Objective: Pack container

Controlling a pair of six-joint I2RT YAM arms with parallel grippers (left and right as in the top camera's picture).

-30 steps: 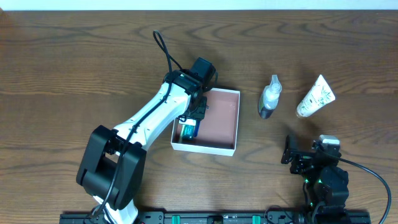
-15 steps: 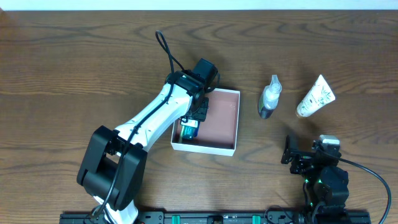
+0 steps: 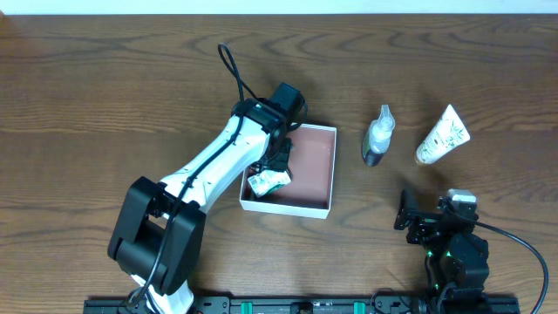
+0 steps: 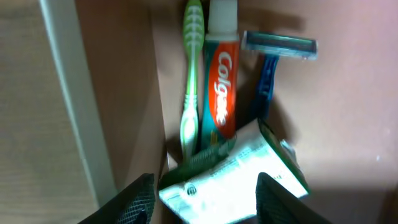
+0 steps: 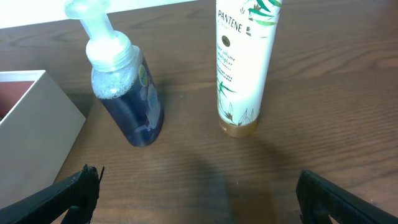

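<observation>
The container (image 3: 316,209), a shallow square box with white walls and a pink-brown inside, sits mid-table; its wall also shows in the left wrist view (image 4: 68,93). Inside lie a green toothbrush (image 4: 191,81), a Colgate toothpaste tube (image 4: 221,81), a blue razor (image 4: 273,56) and a white-and-green carton (image 4: 236,180), tilted against them, also seen from overhead (image 3: 268,181). My left gripper (image 4: 205,199) hovers over the container's left part, jaws open either side of the carton. My right gripper (image 5: 199,186) is open and empty above bare table.
A clear pump bottle of blue liquid (image 3: 377,135) and a white Pantene tube (image 3: 442,135) lie right of the container; both show in the right wrist view, bottle (image 5: 124,87) and tube (image 5: 242,62). The container's corner (image 5: 37,106) is at that view's left.
The carton in the container has tipped over, now showing its white face and lying tilted. The left gripper has shifted only slightly. The right arm has not moved.
</observation>
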